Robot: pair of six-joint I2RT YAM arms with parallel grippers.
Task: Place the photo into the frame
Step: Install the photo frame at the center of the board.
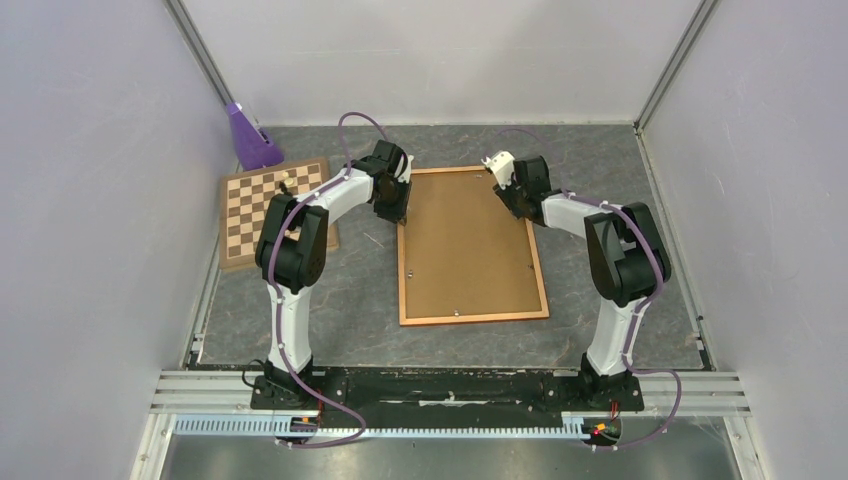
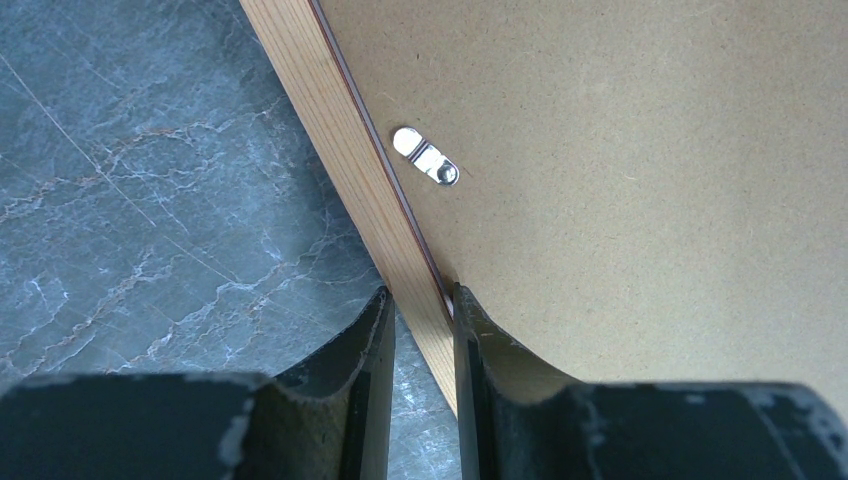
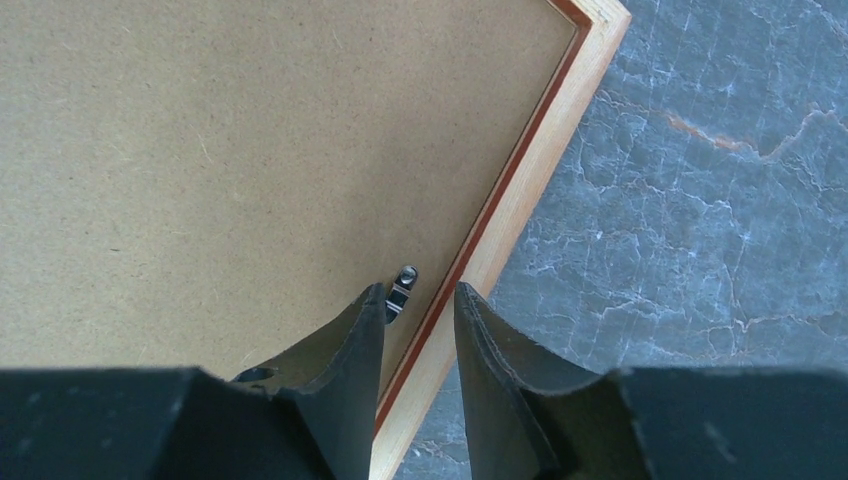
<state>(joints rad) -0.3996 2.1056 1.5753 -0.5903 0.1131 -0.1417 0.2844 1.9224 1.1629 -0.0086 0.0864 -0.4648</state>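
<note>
The frame [image 1: 475, 317] lies flat in the middle of the table with the brown hardboard backing panel [image 1: 465, 245] filling it. The photo is hidden. My left gripper [image 1: 393, 210] hangs over the left rail near the far corner. In the left wrist view its jaws [image 2: 421, 295] stand a narrow gap apart astride the rail [image 2: 340, 130], near a silver clip [image 2: 425, 157]. My right gripper [image 1: 510, 195] is over the right rail [image 3: 520, 190]. Its jaws [image 3: 420, 292] are a little apart, one fingertip [image 3: 370, 310] on the backing beside a clip [image 3: 402, 282].
A checkered chessboard [image 1: 265, 200] with a pale piece on it lies at the far left, partly under my left arm. A purple object [image 1: 252, 140] stands in the far left corner. White walls close in the table on three sides.
</note>
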